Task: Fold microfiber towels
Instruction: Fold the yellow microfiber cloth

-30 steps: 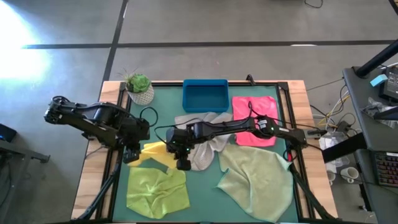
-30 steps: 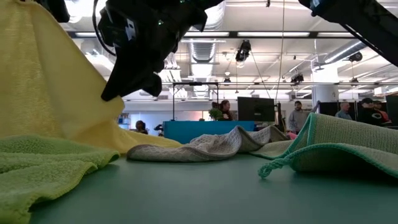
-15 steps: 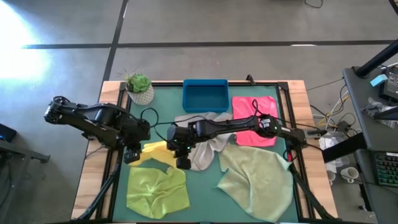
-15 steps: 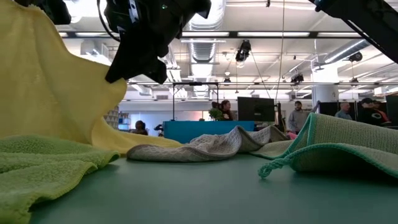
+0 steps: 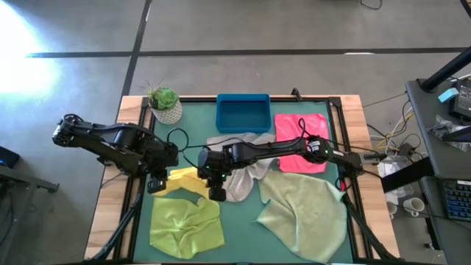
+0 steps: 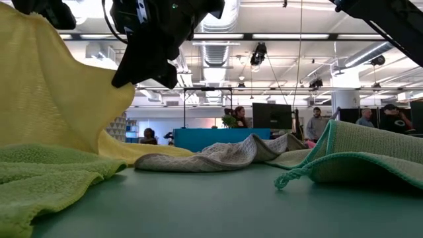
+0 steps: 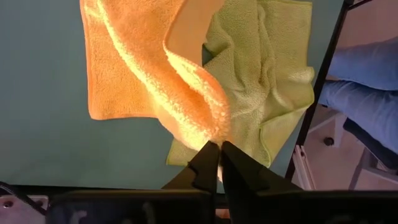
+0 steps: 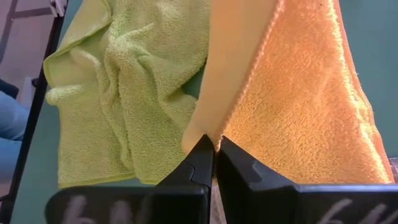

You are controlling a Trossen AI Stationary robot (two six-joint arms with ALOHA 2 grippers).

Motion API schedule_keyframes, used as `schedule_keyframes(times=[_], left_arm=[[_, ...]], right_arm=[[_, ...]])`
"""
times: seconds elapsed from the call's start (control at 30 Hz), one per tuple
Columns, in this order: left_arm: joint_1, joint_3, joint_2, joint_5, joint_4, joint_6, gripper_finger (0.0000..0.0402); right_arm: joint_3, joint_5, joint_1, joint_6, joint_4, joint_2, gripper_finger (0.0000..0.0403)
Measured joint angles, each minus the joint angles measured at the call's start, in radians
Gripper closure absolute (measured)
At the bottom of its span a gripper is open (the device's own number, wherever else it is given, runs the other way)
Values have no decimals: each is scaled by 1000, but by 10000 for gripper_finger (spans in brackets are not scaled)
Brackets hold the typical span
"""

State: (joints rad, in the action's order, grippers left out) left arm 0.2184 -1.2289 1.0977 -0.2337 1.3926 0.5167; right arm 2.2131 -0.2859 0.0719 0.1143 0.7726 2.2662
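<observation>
high: left hand [image 5: 156, 184] and right hand [image 5: 215, 193] flank yellow towel [image 5: 182, 179], mid-left tabletop [image 5: 243, 221], above lime towel [image 5: 185, 227].
low: yellow towel [image 6: 53, 92] lifted.
left wrist: fingers [image 7: 206, 163] pinching its edge.
right wrist: fingers [image 8: 200, 160] clamped on another edge.

Both arms are extended over the table; the left gripper [image 7: 215, 163] and right gripper [image 8: 212, 157] are closed.
</observation>
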Motion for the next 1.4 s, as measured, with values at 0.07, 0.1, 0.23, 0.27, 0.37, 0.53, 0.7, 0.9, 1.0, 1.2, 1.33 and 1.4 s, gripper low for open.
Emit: schedule_keyframes(times=[0.07, 0.1, 0.23, 0.27, 0.37, 0.53, 0.7, 0.9, 1.0, 1.2, 1.33, 1.4], left_arm=[[0, 0, 0, 0, 0, 1, 382], [0, 0, 0, 0, 0, 1, 373], [0, 0, 0, 0, 0, 0, 334], [0, 0, 0, 0, 0, 0, 325], [0, 0, 0, 0, 1, 0, 306], [0, 8, 0, 13, -43, 0, 302], [2, 62, -1, 63, -204, 0, 302], [15, 154, 1, 68, -398, 0, 302], [24, 176, 16, 101, -407, 1, 302], [47, 209, 57, 138, -446, 37, 302], [76, 209, 86, 166, -442, 62, 302], [92, 208, 95, 170, -446, 101, 302]], right_arm=[[0, 0, 0, 1, 0, 0, 394], [0, 0, 0, 1, 0, 0, 394], [0, 0, 0, 9, 0, 0, 394], [0, 0, 0, 16, 0, -1, 394], [21, 0, 0, 33, 6, -1, 394], [86, 1, -1, 43, 20, -3, 394], [130, 51, -3, 51, 57, -3, 394], [136, 53, -16, 93, 67, -3, 394], [136, 53, -25, 128, 66, -3, 394], [136, 55, -41, 187, 68, -3, 394], [136, 54, -47, 203, 65, -3, 394], [136, 53, -53, 204, 62, -3, 394]])
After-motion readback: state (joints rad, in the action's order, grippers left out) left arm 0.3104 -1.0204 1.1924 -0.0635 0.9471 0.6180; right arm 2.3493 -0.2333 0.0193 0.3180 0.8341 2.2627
